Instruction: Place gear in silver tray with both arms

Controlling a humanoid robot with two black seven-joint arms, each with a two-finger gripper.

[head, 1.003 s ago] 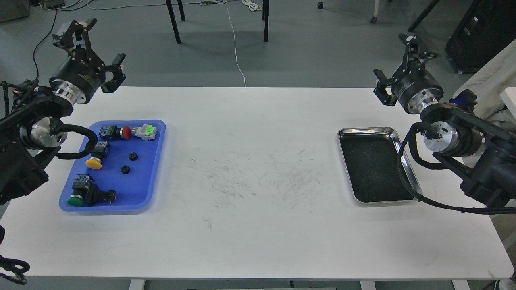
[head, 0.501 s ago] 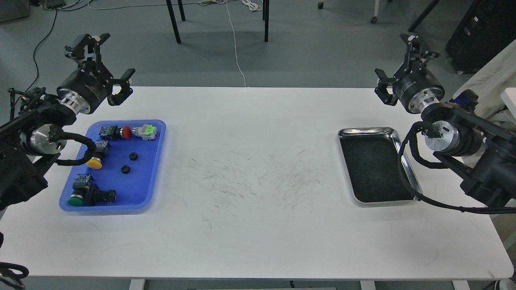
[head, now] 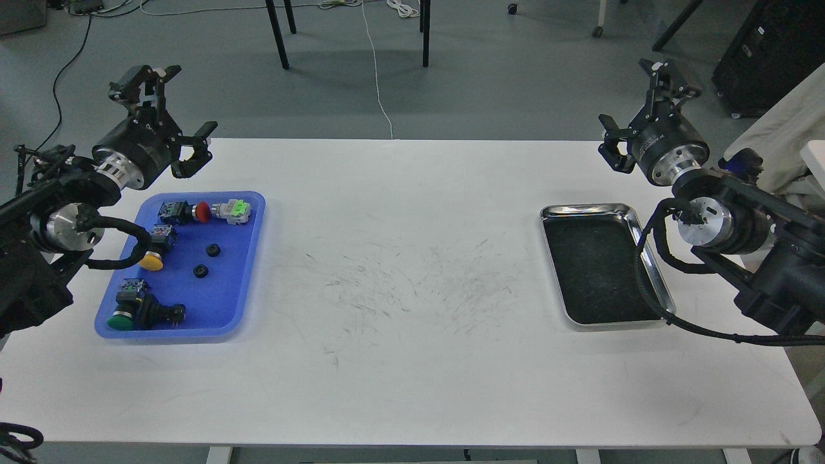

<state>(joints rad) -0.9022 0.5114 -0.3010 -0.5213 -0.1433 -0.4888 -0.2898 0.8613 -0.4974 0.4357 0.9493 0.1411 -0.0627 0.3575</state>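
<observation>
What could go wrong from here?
1. The two small black gears sit among bulky push-button switches in the blue tray; the open left pincer may knock them.
2. The right arm's cable droops over the silver tray rim and could snag it.

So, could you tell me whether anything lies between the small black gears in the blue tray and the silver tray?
Nothing visible does. The two black gears sit in the blue tray, and only bare, scuffed white table separates it from the silver tray, whose floor holds nothing.

Shiny metal silver tray (head: 650,258), scuffed floor.
</observation>
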